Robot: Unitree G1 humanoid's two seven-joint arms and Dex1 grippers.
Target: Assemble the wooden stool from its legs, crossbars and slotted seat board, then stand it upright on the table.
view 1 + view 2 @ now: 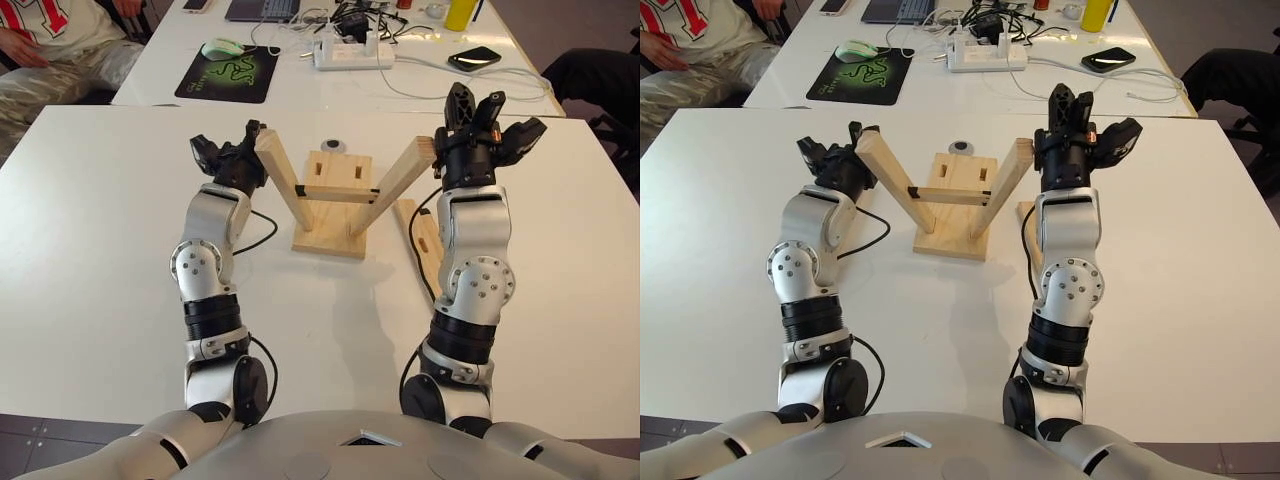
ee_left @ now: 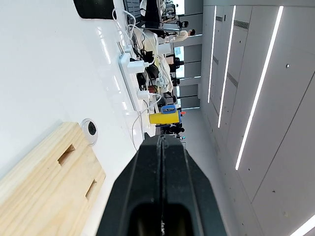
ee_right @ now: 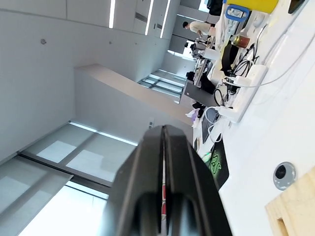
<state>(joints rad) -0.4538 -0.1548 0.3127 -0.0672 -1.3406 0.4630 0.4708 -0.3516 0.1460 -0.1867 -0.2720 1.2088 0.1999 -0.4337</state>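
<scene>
White glossy table (image 1: 100, 250) carries a pale pine seat board (image 1: 328, 240) lying flat, its square left leg (image 1: 285, 180) and right leg (image 1: 400, 185) splaying upward, joined by a crossbar (image 1: 340, 194). Head views place the left gripper (image 1: 250, 145) and right gripper (image 1: 475, 108) beside the leg tops. Wrist views add that each one's black fingers (image 2: 142, 196) are pressed together, empty.

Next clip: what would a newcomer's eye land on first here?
Mid-table, the seat board lies flat with the left leg and right leg rising from it in a V, joined by a crossbar. The left end effector and right end effector sit by the leg tops.

Bright, even overhead light from ceiling strip lights (image 2: 261, 83), soft faint shadows on white counter (image 1: 100, 250) near stool (image 1: 335, 195), mild glare on counter
</scene>
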